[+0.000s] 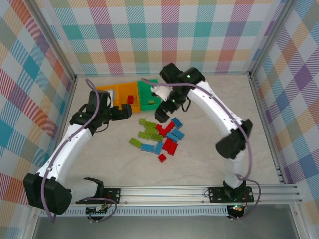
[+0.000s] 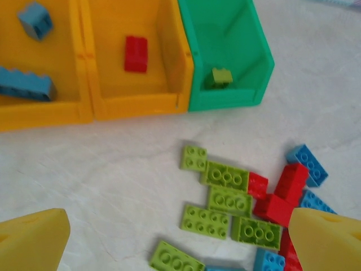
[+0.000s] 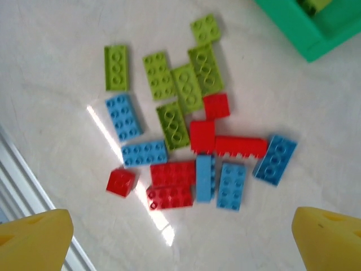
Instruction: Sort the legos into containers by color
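Note:
Three joined containers stand at the back of the table: an orange bin (image 2: 45,113) holding two blue bricks (image 2: 34,20), a second orange bin (image 2: 135,101) with one red brick (image 2: 135,53), and a green bin (image 2: 225,99) with one lime brick (image 2: 221,76). Several loose legos in lime (image 3: 172,82), blue (image 3: 144,152) and red (image 3: 172,172) lie in a heap (image 1: 159,137) on the table in front of them. My left gripper (image 1: 128,111) (image 2: 180,243) hangs open above the table left of the heap. My right gripper (image 1: 162,114) (image 3: 180,240) is open above the heap. Neither holds anything.
Checkered walls close in the table on three sides. A metal rail (image 1: 199,191) runs along the near edge and crosses the left edge of the right wrist view (image 3: 17,180). Bare tabletop (image 1: 214,109) lies right of the heap and between it and the rail.

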{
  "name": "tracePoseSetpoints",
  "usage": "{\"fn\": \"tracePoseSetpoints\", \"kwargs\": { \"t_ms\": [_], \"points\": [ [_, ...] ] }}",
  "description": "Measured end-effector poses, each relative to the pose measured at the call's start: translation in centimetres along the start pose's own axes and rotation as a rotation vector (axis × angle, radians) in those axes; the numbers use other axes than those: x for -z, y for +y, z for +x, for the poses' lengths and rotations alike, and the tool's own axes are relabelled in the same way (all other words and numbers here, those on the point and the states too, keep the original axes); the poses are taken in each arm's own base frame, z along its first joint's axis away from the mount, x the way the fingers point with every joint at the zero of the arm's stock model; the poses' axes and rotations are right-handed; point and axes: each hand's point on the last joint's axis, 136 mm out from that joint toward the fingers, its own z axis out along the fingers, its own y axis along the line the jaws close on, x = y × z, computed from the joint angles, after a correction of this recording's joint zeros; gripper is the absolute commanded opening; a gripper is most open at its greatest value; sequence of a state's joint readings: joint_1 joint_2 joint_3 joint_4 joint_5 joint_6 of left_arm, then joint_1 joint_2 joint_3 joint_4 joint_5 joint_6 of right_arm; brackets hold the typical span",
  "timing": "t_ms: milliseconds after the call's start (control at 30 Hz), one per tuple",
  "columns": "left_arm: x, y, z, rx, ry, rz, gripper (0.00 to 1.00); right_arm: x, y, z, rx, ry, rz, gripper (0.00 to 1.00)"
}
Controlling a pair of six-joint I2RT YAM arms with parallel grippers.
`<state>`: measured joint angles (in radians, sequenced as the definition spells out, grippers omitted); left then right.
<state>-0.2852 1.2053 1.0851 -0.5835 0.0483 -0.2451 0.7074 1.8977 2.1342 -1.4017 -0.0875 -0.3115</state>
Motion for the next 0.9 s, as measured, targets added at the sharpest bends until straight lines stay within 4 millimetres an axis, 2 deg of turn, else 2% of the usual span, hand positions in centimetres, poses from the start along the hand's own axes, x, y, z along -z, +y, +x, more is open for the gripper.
{"fn": "tracePoseSetpoints", "kwargs": {
  "t_ms": [100, 233, 300, 367, 467, 567, 733, 900],
  "points": [
    [-2.8, -1.2, 1.8, 0.008, 0.078, 0.003, 0.98, 2.1, 1.0, 2.7, -0.017, -0.038, 0.035, 1.00],
    [-7.9, -2.1, 4.4, -0.005, 0.193, -0.040, 0.93, 4.4, 2.2, 5.4, -0.104, -0.159, 0.056, 1.00],
    [-10.4, -2.1, 5.2, -0.005, 0.237, -0.071, 0.91, 4.3, 2.8, 6.6, -0.157, -0.214, 0.043, 1.00],
    [-12.7, -1.7, 5.6, 0.002, 0.258, -0.107, 0.89, 3.2, 3.3, 8.1, -0.225, -0.245, 0.024, 1.00],
    [-15.0, -1.2, 5.5, 0.000, 0.266, -0.148, 0.86, 1.4, 3.5, 9.8, -0.323, -0.261, 0.009, 1.00],
    [-16.7, -1.2, 5.1, -0.006, 0.270, -0.168, 0.81, 0.5, 3.5, 10.5, -0.387, -0.279, 0.002, 1.00],
    [-19.0, -1.6, 4.8, -0.011, 0.280, -0.166, 0.74, 1.6, 3.2, 10.1, -0.418, -0.342, 0.019, 1.00],
    [-20.3, -1.1, 6.0, -0.016, 0.318, -0.180, 0.58, 1.9, 2.9, 9.8, -0.416, -0.366, 0.035, 1.00]
  ]
}}
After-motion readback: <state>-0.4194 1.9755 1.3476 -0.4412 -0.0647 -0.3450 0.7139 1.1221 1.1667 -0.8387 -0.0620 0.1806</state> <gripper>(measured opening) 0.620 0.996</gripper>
